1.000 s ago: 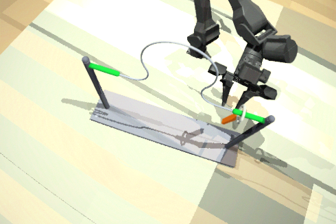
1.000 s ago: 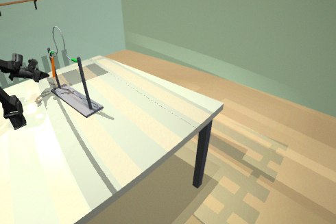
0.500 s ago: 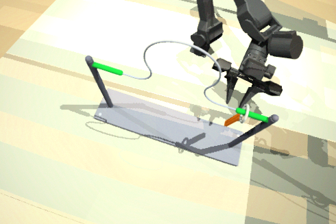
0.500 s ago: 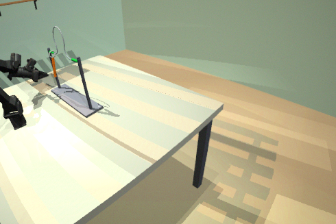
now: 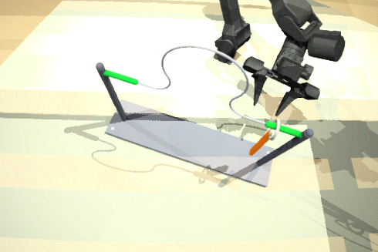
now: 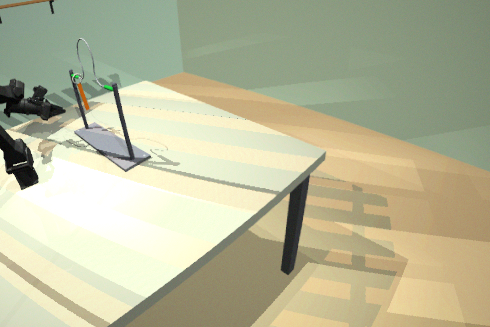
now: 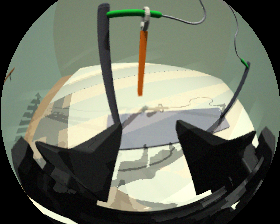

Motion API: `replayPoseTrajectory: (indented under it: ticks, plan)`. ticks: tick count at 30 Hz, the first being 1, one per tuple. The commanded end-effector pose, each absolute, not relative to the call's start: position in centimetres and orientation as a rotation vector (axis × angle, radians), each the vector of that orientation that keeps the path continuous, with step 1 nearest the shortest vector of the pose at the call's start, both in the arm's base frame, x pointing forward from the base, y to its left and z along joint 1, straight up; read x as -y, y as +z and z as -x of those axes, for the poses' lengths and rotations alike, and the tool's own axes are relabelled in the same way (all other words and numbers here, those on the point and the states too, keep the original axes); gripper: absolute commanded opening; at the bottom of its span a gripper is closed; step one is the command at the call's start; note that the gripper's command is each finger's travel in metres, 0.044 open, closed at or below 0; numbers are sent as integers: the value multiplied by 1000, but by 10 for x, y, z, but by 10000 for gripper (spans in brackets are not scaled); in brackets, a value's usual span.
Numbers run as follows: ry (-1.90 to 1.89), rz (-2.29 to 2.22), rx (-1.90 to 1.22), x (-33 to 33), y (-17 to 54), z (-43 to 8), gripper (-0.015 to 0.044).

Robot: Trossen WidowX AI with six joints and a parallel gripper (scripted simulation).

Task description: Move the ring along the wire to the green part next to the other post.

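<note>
Sunlight stripes a pale tabletop (image 5: 154,216) (image 6: 225,175) as a ring (image 5: 277,129) (image 6: 77,78) (image 7: 146,19) encircles the green wire section (image 5: 289,129) (image 6: 75,76) (image 7: 127,13) beside one dark post (image 5: 283,148) (image 6: 80,102) (image 7: 106,65). Its orange handle (image 5: 259,143) (image 6: 83,96) (image 7: 142,62) dangles near that post; on the robot arm's side of the post, the gripper (image 5: 266,110) (image 6: 64,111) (image 7: 149,125) stands partly open, holding nothing.

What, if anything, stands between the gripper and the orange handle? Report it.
Nothing visible stands between the open gripper and the orange handle; the wrist view shows it unobstructed.
</note>
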State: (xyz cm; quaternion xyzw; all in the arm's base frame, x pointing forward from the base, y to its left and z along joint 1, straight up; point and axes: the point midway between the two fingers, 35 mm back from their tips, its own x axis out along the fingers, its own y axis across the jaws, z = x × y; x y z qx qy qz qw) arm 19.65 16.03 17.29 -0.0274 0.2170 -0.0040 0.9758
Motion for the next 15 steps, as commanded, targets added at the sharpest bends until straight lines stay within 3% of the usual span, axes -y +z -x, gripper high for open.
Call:
replayPoseTrajectory:
  ticks: [1,4,15]
  plan:
    - [1,40,-415,-160,188,-180,370]
    - [1,40,-415,-160,188,-180,440]
    - [1,40,-415,-160,188,-180,440]
